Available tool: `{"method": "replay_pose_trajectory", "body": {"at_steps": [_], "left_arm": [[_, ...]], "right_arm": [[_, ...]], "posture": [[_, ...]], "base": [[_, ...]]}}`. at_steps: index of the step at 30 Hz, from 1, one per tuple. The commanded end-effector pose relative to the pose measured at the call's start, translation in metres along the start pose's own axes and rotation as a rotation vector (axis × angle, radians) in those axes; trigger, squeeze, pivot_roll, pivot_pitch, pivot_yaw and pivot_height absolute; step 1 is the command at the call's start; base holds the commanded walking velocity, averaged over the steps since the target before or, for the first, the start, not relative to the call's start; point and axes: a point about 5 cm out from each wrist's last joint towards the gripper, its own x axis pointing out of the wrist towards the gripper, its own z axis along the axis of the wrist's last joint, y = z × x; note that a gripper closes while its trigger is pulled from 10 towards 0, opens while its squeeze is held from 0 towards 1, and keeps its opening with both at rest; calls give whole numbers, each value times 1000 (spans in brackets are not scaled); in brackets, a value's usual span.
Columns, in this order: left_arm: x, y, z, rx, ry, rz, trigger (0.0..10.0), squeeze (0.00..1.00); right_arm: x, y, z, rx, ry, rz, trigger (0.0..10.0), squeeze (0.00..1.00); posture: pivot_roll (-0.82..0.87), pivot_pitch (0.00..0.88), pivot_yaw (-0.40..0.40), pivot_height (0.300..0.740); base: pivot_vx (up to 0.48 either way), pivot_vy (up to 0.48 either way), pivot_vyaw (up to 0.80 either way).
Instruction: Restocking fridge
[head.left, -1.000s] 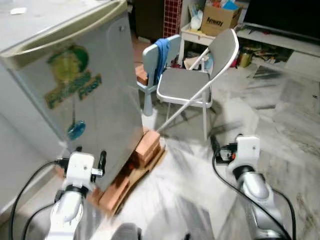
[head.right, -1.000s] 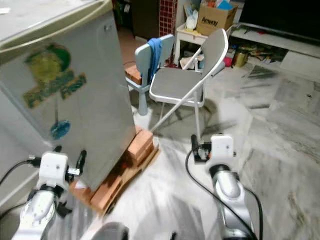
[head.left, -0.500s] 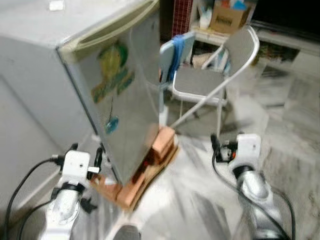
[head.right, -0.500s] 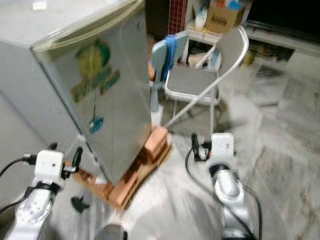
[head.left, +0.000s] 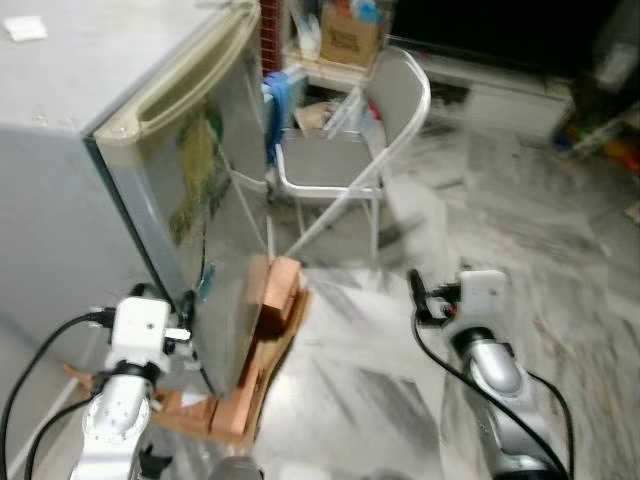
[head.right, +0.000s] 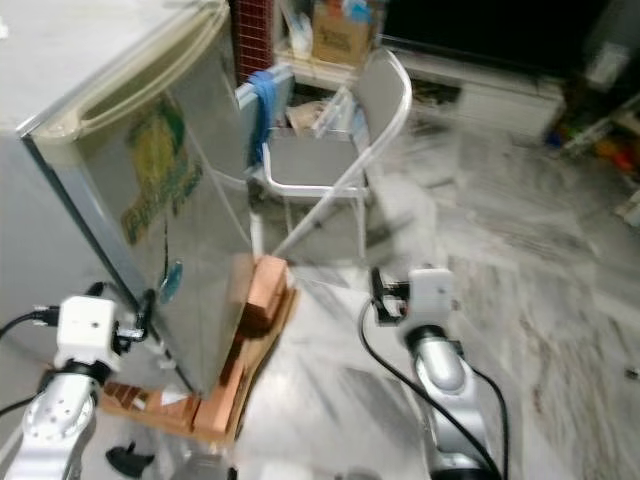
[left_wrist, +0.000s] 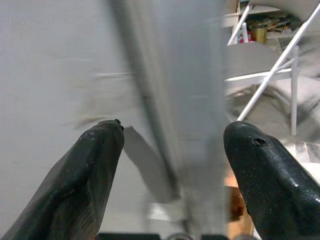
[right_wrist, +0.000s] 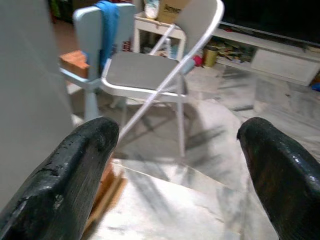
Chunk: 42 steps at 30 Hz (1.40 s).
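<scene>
Marble floor (head.left: 560, 240) stretches across this living room, and on it, at the robot's left, stands the small grey fridge (head.left: 90, 170), raised on bricks (head.left: 275, 295) and a wooden board. Its door is closed; the door face with the green sticker (head.right: 155, 170) turns toward the open floor, and the door's free edge runs upright, from the cream top handle strip down to the bricks.

From the left gripper (left_wrist: 170, 165) this edge lies straight ahead and very close. In the left wrist view the upright seam between the grey side wall and the door passes just between the two black fingers (left_wrist: 95, 170), which are spread apart and grasp nothing. I judge that the left arm is clearly the nearer one for pulling the door.

Over the floor, well apart from the fridge, the right gripper (right_wrist: 175, 165) hangs with its fingers spread wide and empty too. It looks toward the folding chair (head.left: 345, 160) and the small blue chair (right_wrist: 97, 35) beyond it.
</scene>
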Motion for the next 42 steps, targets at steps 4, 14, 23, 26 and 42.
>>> {"method": "replay_pose_trajectory", "body": {"at_steps": [4, 14, 23, 26, 42], "left_arm": [[-4, -5, 3, 24, -20, -28, 10000, 0], [-16, -11, -2, 8, 4, -97, 10000, 0], [-7, 6, -3, -38, 28, -102, 10000, 0], [-1, 12, 2, -17, 5, -79, 10000, 0], [6, 7, 16, -107, -27, -185, 10000, 0]], "right_arm": [[1, -8, 4, -17, -7, -30, 10000, 0], [0, -7, 3, -12, 1, -29, 10000, 0], [-2, -10, -3, -13, 46, -27, 10000, 0], [-2, -11, -3, -17, 49, -23, 10000, 0], [-6, -6, -14, -23, 157, 86, 10000, 0]], "posture": [[119, 0, -30, 740], [128, 10, -31, 740], [138, 15, -45, 740], [132, 17, -47, 740], [114, 38, -57, 740]], "base": [[0, 0, 0], [0, 0, 0], [0, 0, -356], [0, 0, -800], [0, 0, -450]]}}
